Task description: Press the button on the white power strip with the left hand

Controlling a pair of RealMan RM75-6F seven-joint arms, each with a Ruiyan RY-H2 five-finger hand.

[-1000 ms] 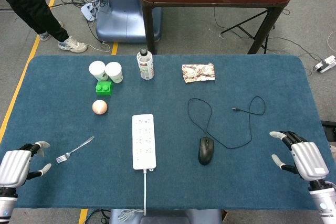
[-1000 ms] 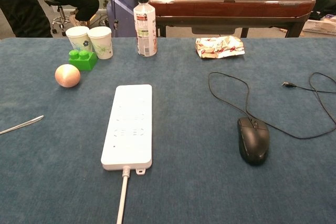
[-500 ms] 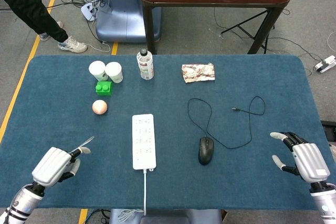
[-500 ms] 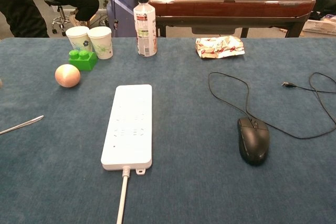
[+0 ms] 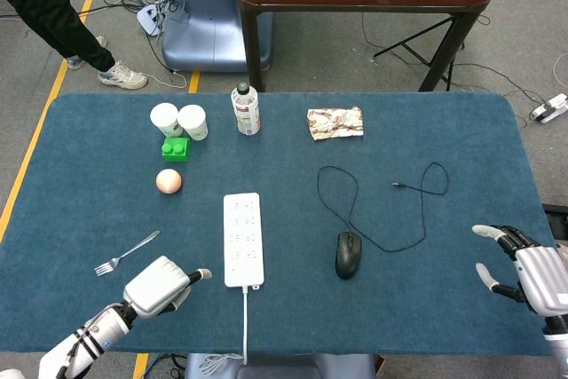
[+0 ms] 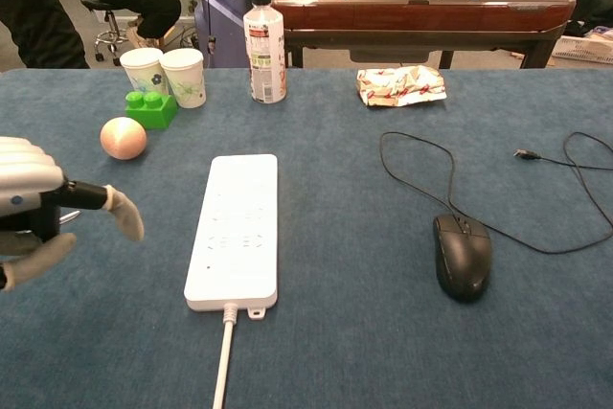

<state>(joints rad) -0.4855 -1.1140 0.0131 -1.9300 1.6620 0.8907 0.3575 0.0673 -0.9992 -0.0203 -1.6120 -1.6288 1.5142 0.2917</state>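
Observation:
The white power strip (image 5: 243, 238) (image 6: 237, 229) lies lengthwise in the middle of the blue table, its cord running off the near edge. Its button cannot be made out. My left hand (image 5: 160, 285) (image 6: 38, 213) hovers to the left of the strip's near end, apart from it, nearly closed and holding nothing. My right hand (image 5: 532, 273) is at the table's right near corner, open, with fingers spread; the chest view does not show it.
A fork (image 5: 126, 253) lies just beyond the left hand. A peach ball (image 5: 169, 181), a green block (image 5: 176, 149), two paper cups (image 5: 178, 120) and a bottle (image 5: 246, 109) stand at the back left. A black mouse (image 5: 348, 254) with its cable and a snack packet (image 5: 335, 122) lie to the right.
My left hand has moved rightward from the table's left near corner toward the strip's near end and now shows in the chest view. The right hand shifted slightly right.

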